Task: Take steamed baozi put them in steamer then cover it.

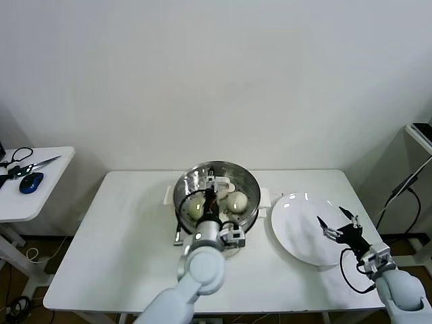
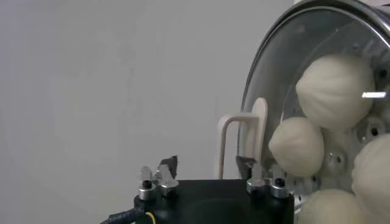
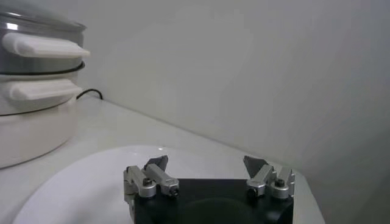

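The steamer (image 1: pixel 251 196) stands at the table's middle, and it also shows in the right wrist view (image 3: pixel 30 131). The cover (image 2: pixel 268 67) lies on it, its white handle (image 2: pixel 242 141) up. Through the glass I see several baozi (image 2: pixel 335 88) on the perforated tray; two show in the head view (image 1: pixel 235 201). My left gripper (image 1: pixel 214 191) is open just above the cover, with the handle close to one finger (image 2: pixel 209 163). My right gripper (image 1: pixel 337 226) hangs open and empty over the white plate (image 1: pixel 297 239), as the right wrist view (image 3: pixel 205 162) shows.
The white plate (image 3: pixel 73 182) lies right of the steamer and is bare. A side table (image 1: pixel 27 202) at the far left holds scissors (image 1: pixel 37 164) and a blue object (image 1: pixel 31 181). A black cable (image 1: pixel 179 226) runs by the steamer's front left.
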Action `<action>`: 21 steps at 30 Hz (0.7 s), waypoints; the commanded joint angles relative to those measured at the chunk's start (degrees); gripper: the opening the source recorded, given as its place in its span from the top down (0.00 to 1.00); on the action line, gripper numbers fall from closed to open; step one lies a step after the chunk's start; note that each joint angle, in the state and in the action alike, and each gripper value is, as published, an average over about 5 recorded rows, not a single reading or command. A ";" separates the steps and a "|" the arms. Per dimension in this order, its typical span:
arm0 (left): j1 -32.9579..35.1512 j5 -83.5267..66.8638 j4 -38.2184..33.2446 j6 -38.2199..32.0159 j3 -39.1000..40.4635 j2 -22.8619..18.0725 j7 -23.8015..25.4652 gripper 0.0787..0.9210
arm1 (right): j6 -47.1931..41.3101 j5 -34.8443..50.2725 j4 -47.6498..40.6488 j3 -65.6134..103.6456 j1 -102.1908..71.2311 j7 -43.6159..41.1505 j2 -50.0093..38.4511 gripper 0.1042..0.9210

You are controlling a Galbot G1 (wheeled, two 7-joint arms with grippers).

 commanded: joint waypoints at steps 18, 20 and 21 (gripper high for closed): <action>32.62 -64.29 -21.67 -32.89 -41.56 9.16 -29.96 0.12 | -1.36 2.99 6.20 1.48 -4.18 1.16 2.86 0.12; 35.28 -71.82 -20.44 -37.10 -45.68 7.56 -29.76 0.12 | -0.97 3.16 6.65 1.71 -4.79 1.14 3.40 0.12; 36.36 -74.89 -19.51 -39.31 -47.40 6.59 -29.55 0.12 | -0.78 3.22 6.92 1.78 -5.10 1.14 3.63 0.12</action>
